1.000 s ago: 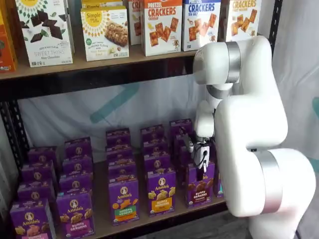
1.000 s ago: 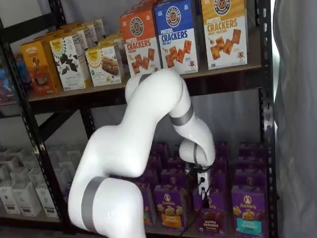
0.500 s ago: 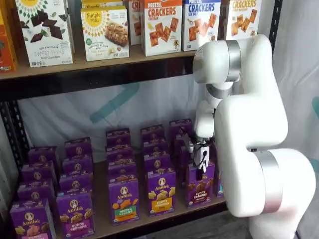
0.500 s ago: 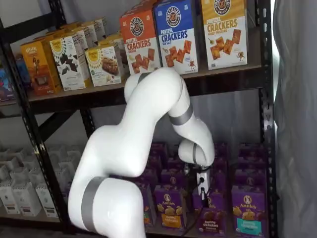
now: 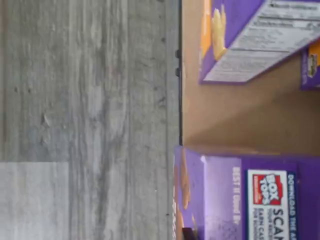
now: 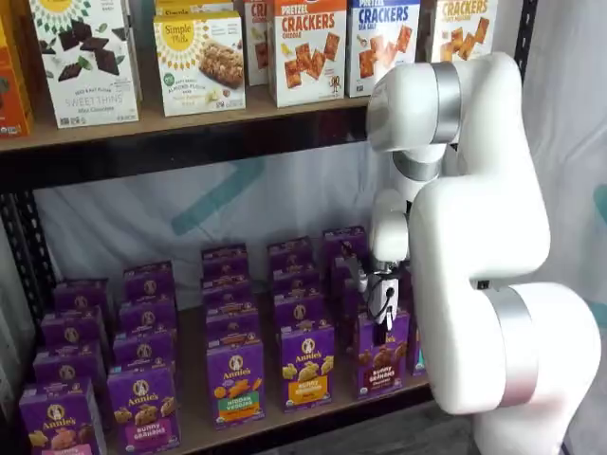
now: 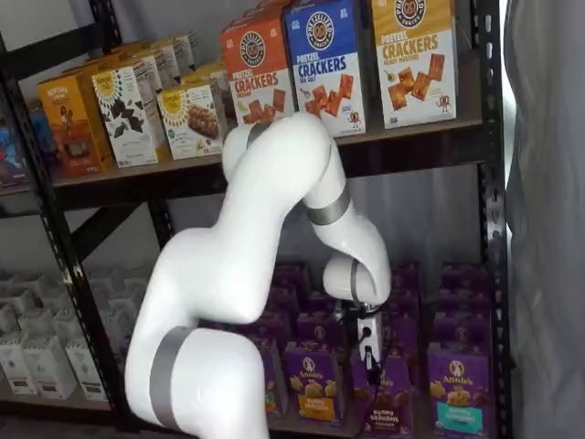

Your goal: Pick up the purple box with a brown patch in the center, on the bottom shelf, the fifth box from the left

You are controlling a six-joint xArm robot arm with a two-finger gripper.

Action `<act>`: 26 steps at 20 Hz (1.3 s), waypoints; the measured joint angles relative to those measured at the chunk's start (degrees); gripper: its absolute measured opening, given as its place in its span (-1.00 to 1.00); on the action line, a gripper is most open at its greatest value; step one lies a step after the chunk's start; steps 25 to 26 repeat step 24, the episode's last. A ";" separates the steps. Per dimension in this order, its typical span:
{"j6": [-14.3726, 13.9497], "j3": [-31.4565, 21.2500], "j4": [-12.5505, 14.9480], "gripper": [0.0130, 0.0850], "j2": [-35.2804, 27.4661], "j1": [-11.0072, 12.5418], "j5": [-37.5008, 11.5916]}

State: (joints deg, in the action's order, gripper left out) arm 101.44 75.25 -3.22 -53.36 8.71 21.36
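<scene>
The big white arm is filling the right half of a shelf view, reaching down toward the bottom shelf. The purple box is standing at lower centre-right in the front row, beside the yellow-banded carton. The gripper is hanging right over its top edge; whether its fingers are parted or gripping, I cannot tell. My worry: with neighbours packed this tight, a finger could be clipping the adjacent carton or toppling the target.

Glossy white plastic on the arm, printed purple card on the boxes, bare tan wood for the shelf board, black metal framing, grey grained plank flooring.
</scene>
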 joint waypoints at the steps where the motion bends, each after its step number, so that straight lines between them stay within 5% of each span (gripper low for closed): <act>1: -0.03 -1.10 -0.10 -0.56 0.82 -0.14 -0.11; 8: 0.56 -10.16 -1.81 -0.56 7.17 -1.24 -2.71; 13: -1.66 -17.40 0.32 -0.56 12.51 -1.51 -4.45; 18: 1.24 -24.39 -3.52 -0.56 19.18 -2.28 -3.79; 26: 1.17 -30.80 -4.26 -0.56 26.13 -3.02 -3.63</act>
